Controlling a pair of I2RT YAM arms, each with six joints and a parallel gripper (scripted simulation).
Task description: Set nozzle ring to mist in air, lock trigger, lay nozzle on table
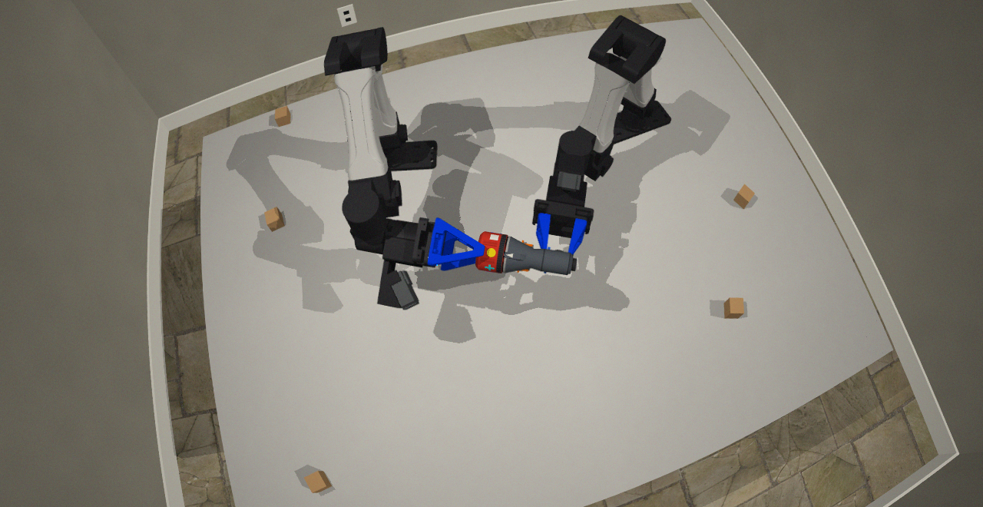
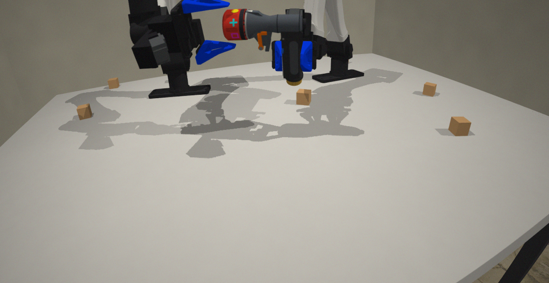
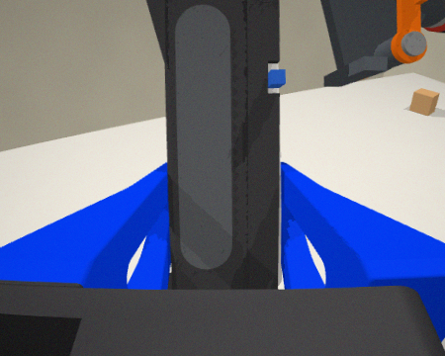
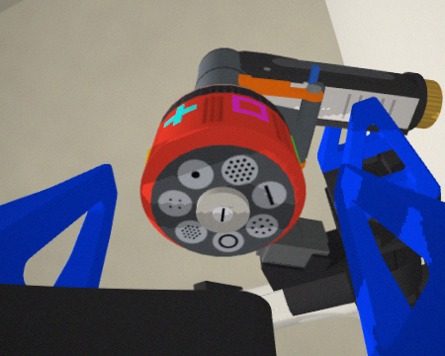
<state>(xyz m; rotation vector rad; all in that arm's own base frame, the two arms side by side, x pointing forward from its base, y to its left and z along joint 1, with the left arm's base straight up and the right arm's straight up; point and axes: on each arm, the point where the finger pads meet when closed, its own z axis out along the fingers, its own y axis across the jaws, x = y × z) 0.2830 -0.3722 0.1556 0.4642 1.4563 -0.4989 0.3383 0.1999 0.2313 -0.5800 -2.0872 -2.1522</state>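
Observation:
The nozzle (image 1: 555, 261) (image 2: 288, 23) is in the air, barrel roughly level and handle (image 2: 293, 60) (image 3: 205, 138) (image 4: 361, 74) hanging down. My left gripper (image 1: 557, 250) (image 2: 293, 55) (image 3: 225, 176) is shut on the handle. My right gripper (image 1: 479, 256) (image 2: 232, 24) (image 4: 225, 178) is open around the red spray ring (image 2: 227, 29) (image 4: 222, 131), with gaps on both sides. The yellow disc (image 1: 491, 252) (image 2: 235, 10) faces up, in line with the white arrow (image 1: 509, 255); a click cannot be told. An orange lever (image 2: 260, 40) (image 3: 408, 22) (image 4: 269, 86) is beside the trigger (image 2: 268, 43); whether it locks is unclear.
Several wooden cubes stand on the white table (image 1: 446, 421) (image 2: 230, 212), one (image 2: 303, 97) behind and below the handle. Others are at the right (image 1: 733, 307) (image 2: 459, 126) and left (image 1: 274, 218) (image 2: 84, 111). Both arm bases stand at the back.

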